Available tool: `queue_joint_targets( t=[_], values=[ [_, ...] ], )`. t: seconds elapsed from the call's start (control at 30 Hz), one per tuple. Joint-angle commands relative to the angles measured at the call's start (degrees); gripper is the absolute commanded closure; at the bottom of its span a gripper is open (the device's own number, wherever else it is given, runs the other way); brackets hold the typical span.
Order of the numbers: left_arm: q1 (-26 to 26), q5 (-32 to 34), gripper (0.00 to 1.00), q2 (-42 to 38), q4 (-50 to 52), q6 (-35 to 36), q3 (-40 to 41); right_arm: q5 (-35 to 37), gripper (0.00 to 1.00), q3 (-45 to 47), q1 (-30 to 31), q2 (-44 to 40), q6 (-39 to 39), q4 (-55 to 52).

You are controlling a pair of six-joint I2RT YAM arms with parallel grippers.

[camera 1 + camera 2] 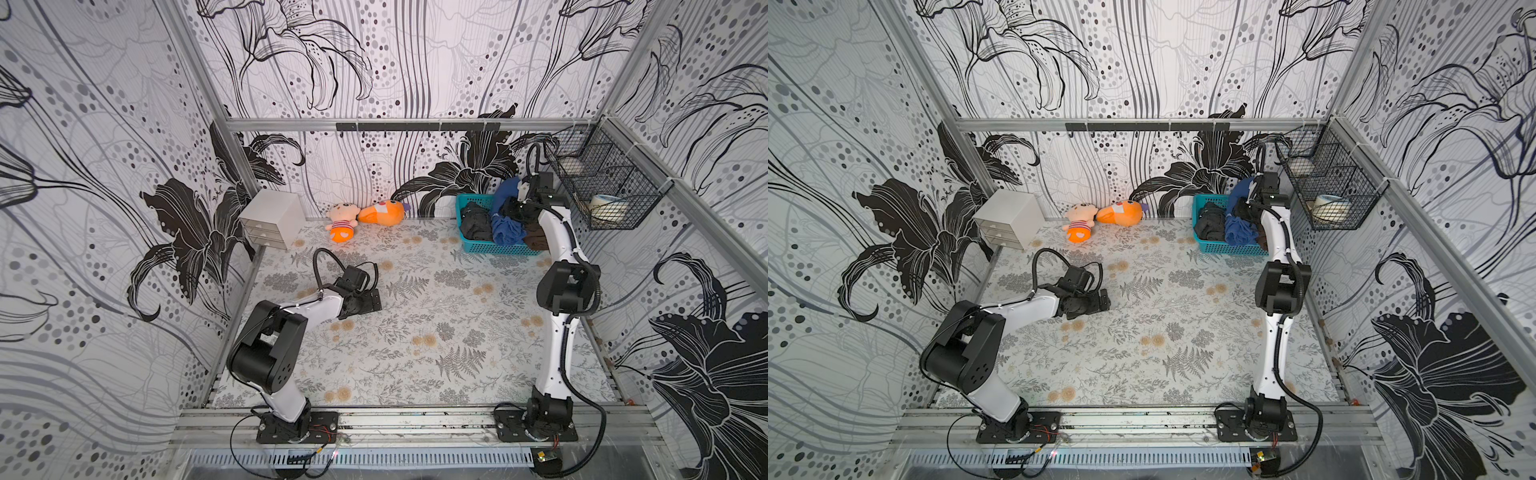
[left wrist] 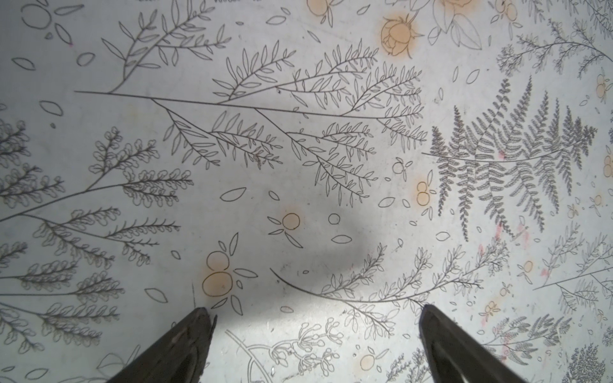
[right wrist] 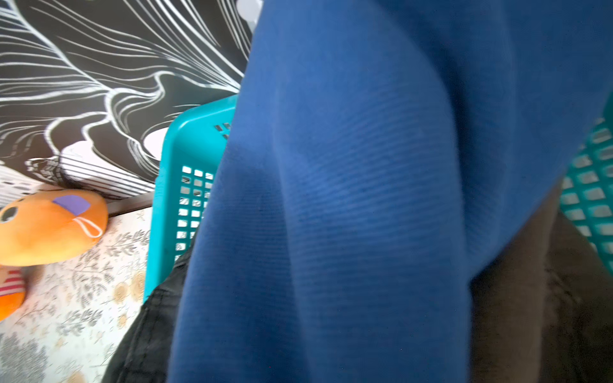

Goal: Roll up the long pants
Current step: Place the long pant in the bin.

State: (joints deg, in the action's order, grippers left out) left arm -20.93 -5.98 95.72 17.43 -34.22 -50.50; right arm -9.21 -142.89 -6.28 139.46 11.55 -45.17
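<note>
The table [image 1: 415, 332] is a flat, matte sheet printed with grey ferns and pale orange blossoms. The pants [image 1: 505, 230] are soft royal-blue cloth with a fine rib. They lie bunched in the basket [image 1: 478, 248] at the far right, and one fold is pulled up in a peak above the rim. In the right wrist view they fill most of the picture, blurred. The basket is teal plastic with a grid of small square holes. Beside the pants it holds a crumpled dark grey garment [image 1: 476, 224] and a brown garment [image 1: 534, 241], which is partly hidden by the right arm. A black wire rack [image 1: 615, 187] hangs on the right wall; the pale round things inside are hard to make out. A boxy white drawer unit [image 1: 272, 214] stands at the far left. A plush doll [image 1: 343, 220] and an orange plush [image 1: 380, 212] lie touching against the back wall. The right gripper [image 1: 515, 203] is clenched on the raised fold, with its fingers buried in cloth. The left gripper [image 2: 315, 311] hangs spread wide over bare table, grasping nothing.
</note>
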Motion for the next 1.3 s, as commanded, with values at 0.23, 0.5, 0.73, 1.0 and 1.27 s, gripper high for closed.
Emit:
queue_joint_targets(
  t=[0.23, 0.5, 0.73, 1.0, 1.27],
  values=[
    [0.02, -3.95, 0.01, 2.66, 5.75, -1.85, 3.15, 19.72, 0.01, 19.23, 1.46, -10.88, 1.97, 3.02],
    [-0.61, -2.56, 0.01, -1.09, 9.46, -1.64, 2.38, 36.14, 0.01, 43.8, 6.52, -28.97, -4.61, 26.25],
    [-1.18, -1.71, 0.01, -4.3, 10.92, -2.44, 3.3, 38.72, 0.01, 46.93, 6.96, -33.55, -5.66, 31.91],
    [-1.57, -1.09, 0.01, -8.2, 11.03, -2.23, 4.16, 34.32, 0.01, 56.33, 10.11, -43.48, -8.57, 41.23],
    [-1.57, -0.36, 0.01, -10.63, 11.09, -0.44, 2.94, 27.54, 0.01, 61.72, 13.51, -54.36, -9.42, 40.55]
  ],
)
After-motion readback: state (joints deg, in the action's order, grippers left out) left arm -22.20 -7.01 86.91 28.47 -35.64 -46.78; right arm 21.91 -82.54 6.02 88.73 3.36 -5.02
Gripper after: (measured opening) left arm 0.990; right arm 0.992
